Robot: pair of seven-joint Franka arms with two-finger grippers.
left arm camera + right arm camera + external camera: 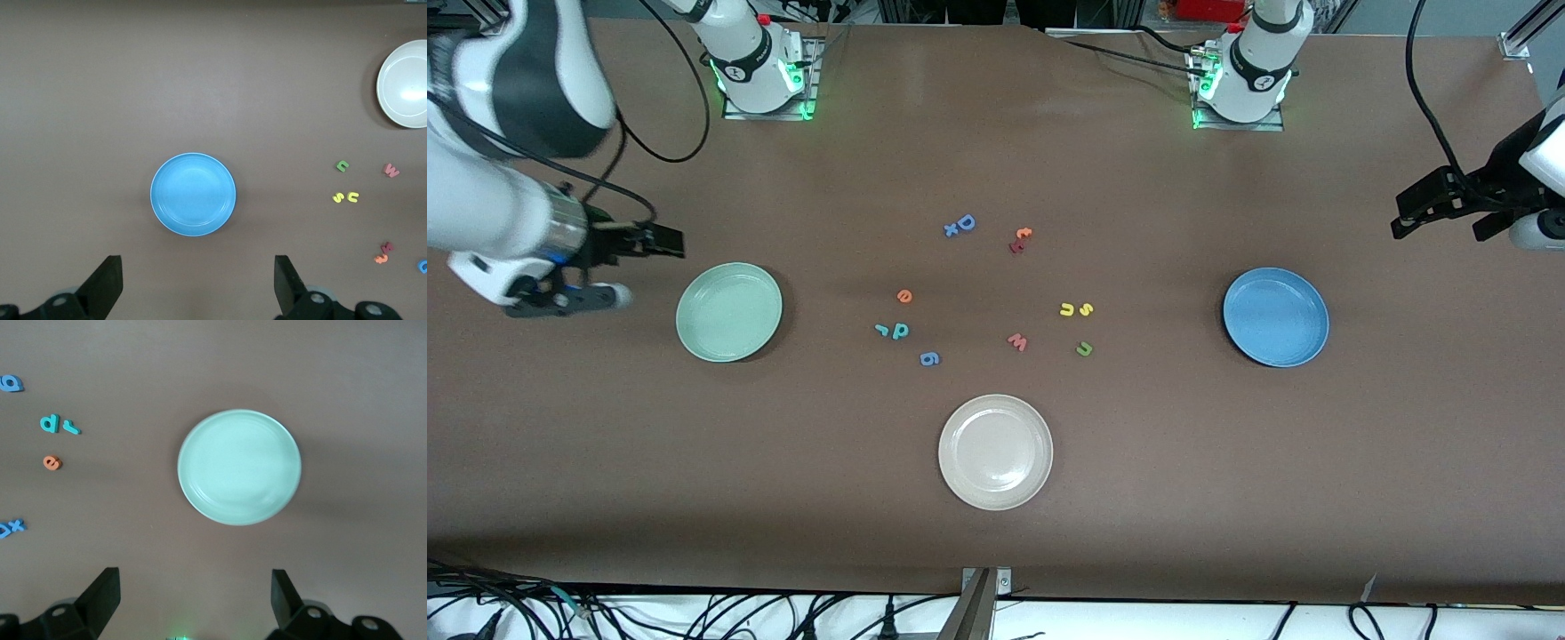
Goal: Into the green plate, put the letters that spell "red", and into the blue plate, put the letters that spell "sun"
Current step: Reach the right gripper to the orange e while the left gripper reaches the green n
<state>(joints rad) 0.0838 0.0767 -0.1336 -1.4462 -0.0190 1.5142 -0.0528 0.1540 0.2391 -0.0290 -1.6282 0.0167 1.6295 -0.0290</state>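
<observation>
Inspection, front view, read across from the right arm's end of the desk [1227, 489].

1. Right claw [192, 597]: fingers wide apart, holding nothing. It hangs over bare desk just beside the green plate [729, 311], in the middle band of the frame. The plate is empty.
2. "Red" letters: orange e [904, 295], teal d [901, 331] and small teal r [881, 330] lie on the desk near frame centre, well apart from the green plate. The d and r almost touch. Risk: one closing pinch may catch both, or flick the r away.
3. Decoys: a blue 6 [929, 358] lies just beside the d, and a blue D with x [960, 225] lies higher in the frame. Risk: the 6 gets picked for the d, being close and similar in colour.
4. White plate [995, 452], lower centre, is empty. Risk: a letter is dropped there by mistake.
5. "Sun" letters: yellow u [1067, 309] and yellow s [1086, 308] touch or nearly so, with the green n [1084, 348] lower in the frame. A pink w [1017, 341] and a red-orange pair [1020, 239] lie nearby. Same double-grab risk.
6. Blue plate [1276, 316]: empty.
7. Left claw [198, 283]: fingers wide apart, empty, over the desk at the left arm's end.

General: I judge that the letters are tiny and light, so a shallow descent could miss them. Both arms reaching for the centre together could collide.
</observation>
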